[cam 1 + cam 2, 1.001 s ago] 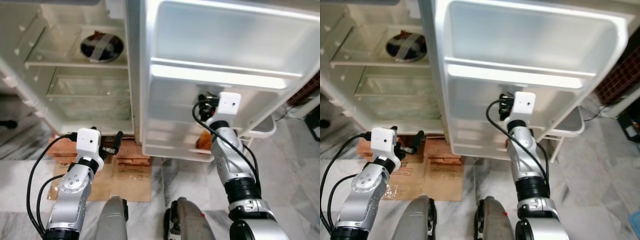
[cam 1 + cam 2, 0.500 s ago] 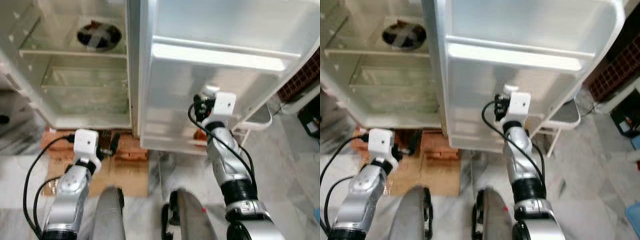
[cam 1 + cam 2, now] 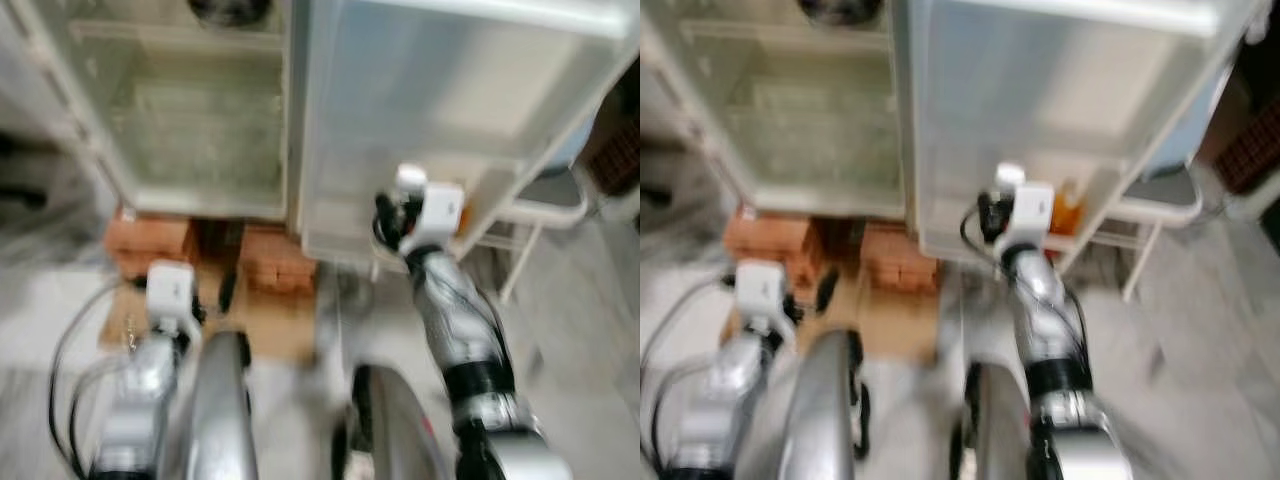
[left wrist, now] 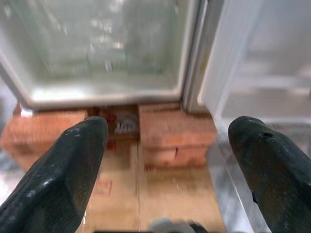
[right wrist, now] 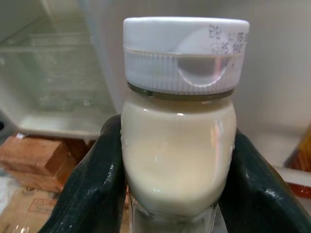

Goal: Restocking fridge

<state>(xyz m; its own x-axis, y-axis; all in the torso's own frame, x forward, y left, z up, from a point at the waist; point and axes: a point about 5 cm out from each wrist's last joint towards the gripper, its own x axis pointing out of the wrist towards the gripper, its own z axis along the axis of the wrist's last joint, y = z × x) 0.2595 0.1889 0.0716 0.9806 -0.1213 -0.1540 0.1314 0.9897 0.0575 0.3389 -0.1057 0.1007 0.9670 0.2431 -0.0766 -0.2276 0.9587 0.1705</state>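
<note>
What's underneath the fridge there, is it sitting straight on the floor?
No. The fridge rests on red bricks, with flattened cardboard on the floor in front. Between the brick stacks is a dark gap; what lies further back under the cabinet is hidden.

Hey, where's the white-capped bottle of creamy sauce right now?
The bottle is clamped in the right gripper, held up on the robot's right in front of the open fridge door, near its lowest shelf.

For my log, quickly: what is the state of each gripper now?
Left gripper: open, holding nothing, low before the bricks.
Right gripper: closed on a white-capped bottle near the fridge door.
</note>
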